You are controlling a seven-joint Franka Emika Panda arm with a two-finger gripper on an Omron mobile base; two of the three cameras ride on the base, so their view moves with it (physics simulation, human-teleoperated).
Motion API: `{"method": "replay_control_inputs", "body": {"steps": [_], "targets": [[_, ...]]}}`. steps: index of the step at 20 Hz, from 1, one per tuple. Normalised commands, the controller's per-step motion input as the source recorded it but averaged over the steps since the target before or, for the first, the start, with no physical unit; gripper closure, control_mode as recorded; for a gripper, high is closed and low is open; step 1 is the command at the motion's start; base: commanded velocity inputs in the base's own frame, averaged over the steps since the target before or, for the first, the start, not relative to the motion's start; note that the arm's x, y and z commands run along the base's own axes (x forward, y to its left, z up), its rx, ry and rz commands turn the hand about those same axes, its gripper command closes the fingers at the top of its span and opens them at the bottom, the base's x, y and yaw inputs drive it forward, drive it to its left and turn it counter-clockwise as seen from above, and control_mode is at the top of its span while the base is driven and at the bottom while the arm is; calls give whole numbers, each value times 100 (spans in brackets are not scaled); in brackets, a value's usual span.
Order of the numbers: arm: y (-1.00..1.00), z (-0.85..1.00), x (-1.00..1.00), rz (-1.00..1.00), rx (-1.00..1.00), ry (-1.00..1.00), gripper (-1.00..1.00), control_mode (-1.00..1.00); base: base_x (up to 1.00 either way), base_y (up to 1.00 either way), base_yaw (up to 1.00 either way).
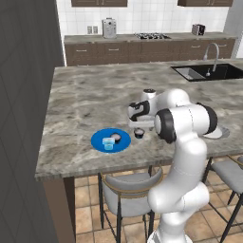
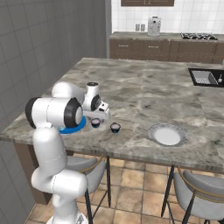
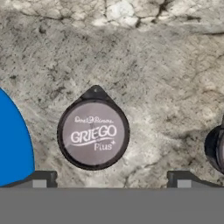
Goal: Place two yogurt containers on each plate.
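The gripper [image 3: 111, 177] hangs over the marble counter [image 1: 80, 102] with its jaws spread wide and nothing between them. Directly below sits a dark yogurt cup [image 3: 93, 133] (its lid reads "GRIEGO Plus"). To one side is the blue plate [image 1: 100, 140], carrying a light blue cup [image 1: 108, 144] and a dark cup [image 1: 116, 137]. On the opposite side stand another dark cup [image 2: 115, 127] and, farther off, the pale plate [image 2: 167, 134].
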Motion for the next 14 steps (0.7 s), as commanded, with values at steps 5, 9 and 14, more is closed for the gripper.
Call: {"method": "replay_control_inputs", "body": {"steps": [5, 9, 14], "targets": [[2, -1, 39, 0, 0, -1, -100, -100, 0, 0, 0], [6, -12, -3, 0, 0, 0, -100, -100, 0, 0, 0], [0, -11, -28, 0, 1, 2, -100, -100, 0, 0, 0]]}}
